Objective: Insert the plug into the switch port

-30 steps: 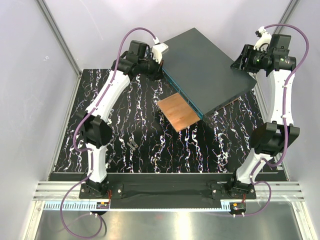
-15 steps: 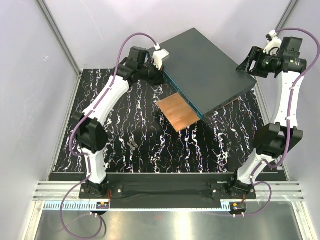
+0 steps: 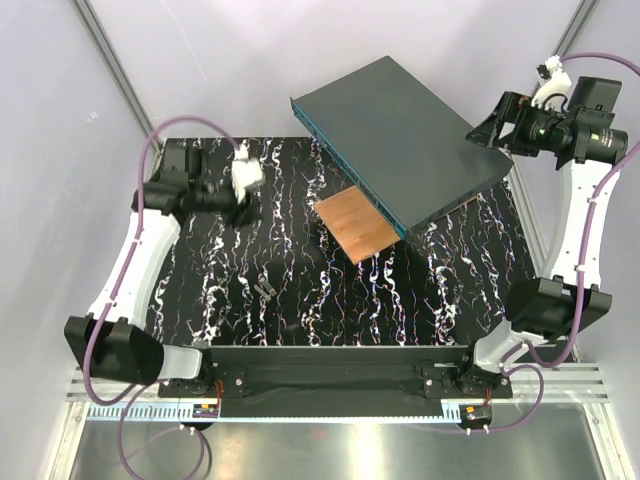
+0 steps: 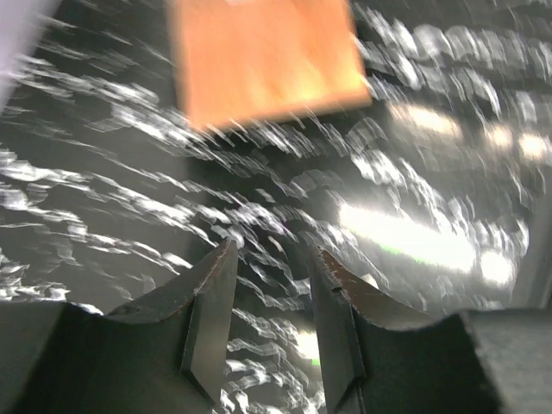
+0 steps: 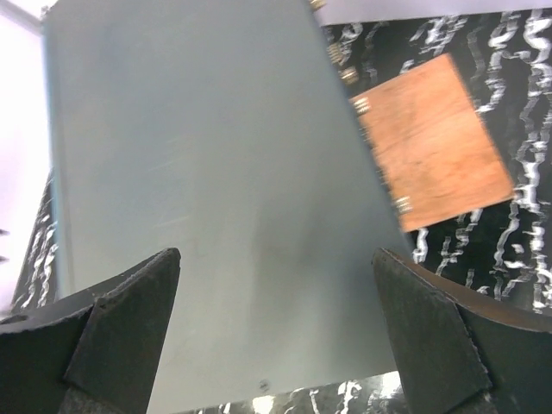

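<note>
Above the counter [image 3: 220,280], left end effector [image 4: 274,250] and right end effector [image 5: 274,254] hang open, empty; grip the likely plug [image 3: 265,290] squarely for the switch port [image 3: 340,157].

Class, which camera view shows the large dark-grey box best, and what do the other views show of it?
The top external view: nearly the whole dark-grey box shows, with its teal port face. The right wrist view shows only its flat top, cropped. The left wrist view shows none of it.
</note>
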Motion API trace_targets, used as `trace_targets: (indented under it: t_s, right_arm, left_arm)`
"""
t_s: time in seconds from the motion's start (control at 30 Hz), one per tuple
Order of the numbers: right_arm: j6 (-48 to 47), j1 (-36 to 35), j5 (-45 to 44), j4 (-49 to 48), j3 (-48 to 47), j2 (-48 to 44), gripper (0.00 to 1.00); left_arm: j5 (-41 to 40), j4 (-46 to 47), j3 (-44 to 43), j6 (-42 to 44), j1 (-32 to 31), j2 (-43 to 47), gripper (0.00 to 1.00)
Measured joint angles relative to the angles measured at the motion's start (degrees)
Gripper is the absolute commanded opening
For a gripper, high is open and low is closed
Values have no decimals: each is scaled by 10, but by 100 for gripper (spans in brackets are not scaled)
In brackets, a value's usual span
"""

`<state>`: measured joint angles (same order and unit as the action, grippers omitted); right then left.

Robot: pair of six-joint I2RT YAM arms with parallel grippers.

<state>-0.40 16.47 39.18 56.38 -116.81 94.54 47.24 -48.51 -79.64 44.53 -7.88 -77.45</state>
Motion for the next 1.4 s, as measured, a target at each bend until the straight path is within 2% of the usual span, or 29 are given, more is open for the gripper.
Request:
trace_targets:
  t_s: [0.1, 0.23, 0.33, 0.47, 0.67, 1.0, 1.4]
  right_arm:
    - [-7, -11, 10, 0, 20, -13, 100]
    - [-25, -55, 8, 1, 44, -17, 100]
    - [-40, -85, 7, -2, 53, -18, 100]
    - [-46, -93, 6, 2, 53, -19, 100]
    - [-48, -93, 4, 2, 53, -19, 100]
    - [-54, -93, 0, 4, 53, -19, 100]
    - [-64, -93, -8, 6, 51, -19, 100]
  left_arm:
    - [7, -65, 65, 122, 1, 17, 43]
    - [4, -113, 124, 254, -1, -17, 41]
    - [-6, -115, 137, 320, -9, -53, 37]
    - [-48, -73, 177, 388, -54, -78, 35]
    - [-116, -28, 202, 438, -106, -126, 34]
    - [-184, -6, 217, 515, -120, -153, 35]
    - [-214, 1, 230, 547, -128, -167, 37]
